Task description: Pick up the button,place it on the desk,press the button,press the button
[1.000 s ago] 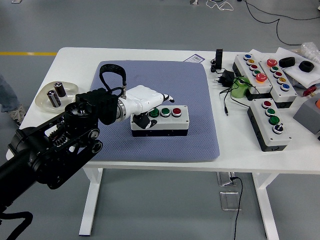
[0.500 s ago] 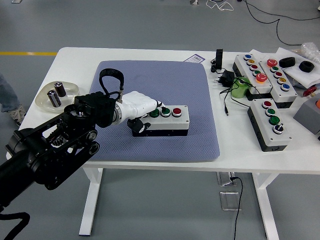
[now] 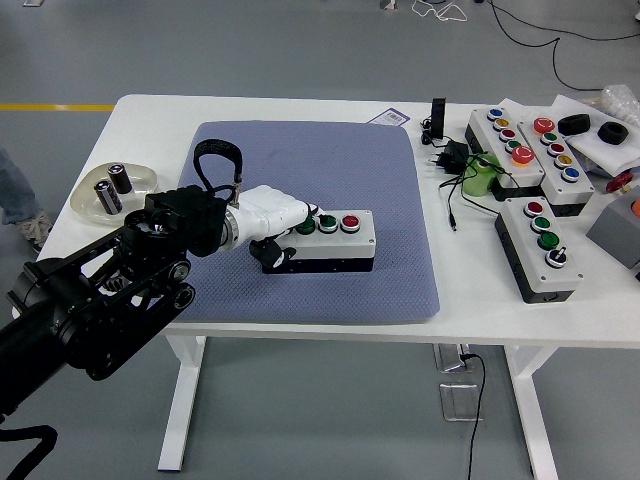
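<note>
A grey button box (image 3: 345, 245) with two green buttons and a red button (image 3: 349, 222) lies on the blue mat (image 3: 380, 160). My left hand (image 3: 280, 215), white with dark fingertips, rests over the box's left end. Its fingers are curled, and one fingertip (image 3: 313, 211) touches down by the leftmost green button (image 3: 306, 227), which it partly covers. The thumb hangs at the box's front left corner. The middle green button (image 3: 327, 223) is uncovered. The right arm is out of sight.
A dish (image 3: 135, 178) holding two batteries sits at the left of the table. Three more button boxes (image 3: 540, 250) stand at the right, with a power plug (image 3: 450, 155), cables and a green object (image 3: 480, 178) beside them.
My left hand has dropped lower and drawn slightly left, from hovering over the box to resting on its left end. The box has barely shifted.
</note>
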